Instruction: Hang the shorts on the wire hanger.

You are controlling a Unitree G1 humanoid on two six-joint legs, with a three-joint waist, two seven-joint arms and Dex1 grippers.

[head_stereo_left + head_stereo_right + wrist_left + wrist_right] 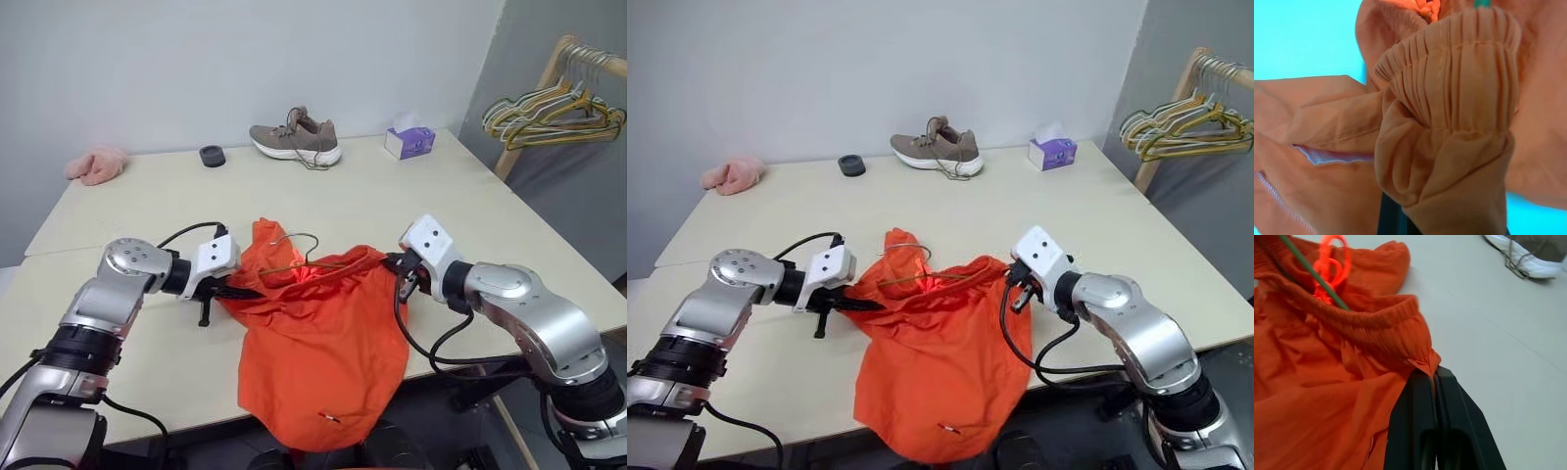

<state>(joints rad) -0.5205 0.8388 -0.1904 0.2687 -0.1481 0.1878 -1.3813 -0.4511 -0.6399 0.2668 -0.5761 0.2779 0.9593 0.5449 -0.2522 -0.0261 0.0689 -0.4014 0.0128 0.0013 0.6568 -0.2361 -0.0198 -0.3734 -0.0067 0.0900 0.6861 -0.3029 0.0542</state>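
- Head view, arms: my left gripper (231, 290) reaches in from the left, angled down, jaws clamped on the left end of the waistband. My right gripper (400, 266) comes from the right, jaws clamped on the right end.
- Head view, task things: one pair of shorts (318, 352), stretched between my two grips, lower part hanging over the near edge of the tabletop (470, 206). One wire hanger (302, 257), threaded inside the waistband, hook sticking up behind it.
- Head view, others: one shoe (296, 138), one tissue box (409, 142), one dark round object (212, 156), one pink cloth (96, 164), one bunch of hangers (549, 110) on a rack at right.
- Left wrist view: gathered waistband of the shorts, bunched right at my jaws.
- Right wrist view: both black fingers (1413, 431) pressed together, pinching a corner of the waistband; green wire and one drawstring (1327, 269) beyond.
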